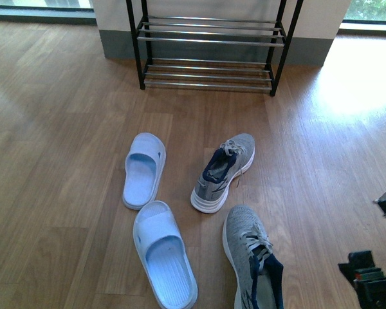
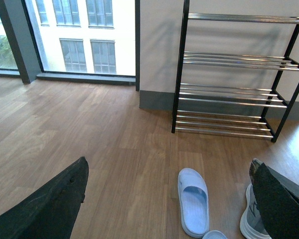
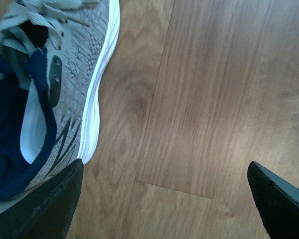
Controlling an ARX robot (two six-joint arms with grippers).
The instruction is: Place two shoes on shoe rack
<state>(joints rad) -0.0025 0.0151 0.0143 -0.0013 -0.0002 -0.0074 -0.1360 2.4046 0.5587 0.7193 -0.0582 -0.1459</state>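
The near sneaker (image 1: 244, 241) and the far sneaker (image 1: 226, 168), grey knit with navy lining and white soles, are lying on the floor (image 1: 64, 129), well apart from the shoe rack (image 1: 209, 40). The left gripper (image 2: 168, 164) and the right gripper (image 3: 164, 164) are both gaping wide.

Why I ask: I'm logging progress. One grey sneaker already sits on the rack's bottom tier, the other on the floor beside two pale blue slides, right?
No. The front view shows the bottom tier of the shoe rack bare; both grey sneakers, the farther sneaker and the nearer sneaker, lie on the floor beside the two pale blue slides.
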